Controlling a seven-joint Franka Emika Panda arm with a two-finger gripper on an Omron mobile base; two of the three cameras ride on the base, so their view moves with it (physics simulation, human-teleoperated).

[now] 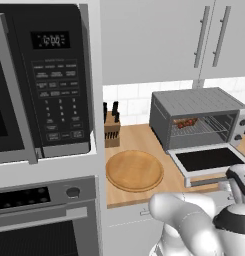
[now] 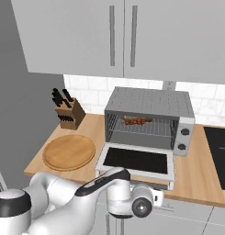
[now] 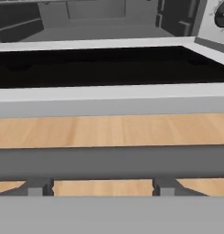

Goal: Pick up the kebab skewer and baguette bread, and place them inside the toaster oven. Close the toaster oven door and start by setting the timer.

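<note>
Right under your hand point(image 3: 103, 189) sits the silver bar handle point(image 3: 109, 161) of the dark glass, grey-framed toaster oven door point(image 2: 136, 160), dropped flat. Whether those fingers are wide or narrow, I can't tell. Your red-and-brown kebab skewer point(image 2: 137, 120) lies on the rack above that door, inside the boxy grey toaster oven point(image 2: 148, 120). Lift crooked and the bar may slip; wooden bench point(image 2: 199, 176) beside the door gives room.

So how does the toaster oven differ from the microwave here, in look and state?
The toaster oven is grey metal with a ribbed top; the microwave is black with a keypad. The toaster oven's door hangs open, flat over the counter, showing a skewer on the rack; the microwave's door is shut. The toaster oven sits on the wooden counter; the microwave is built in above the wall oven. Both are boxy.
</note>
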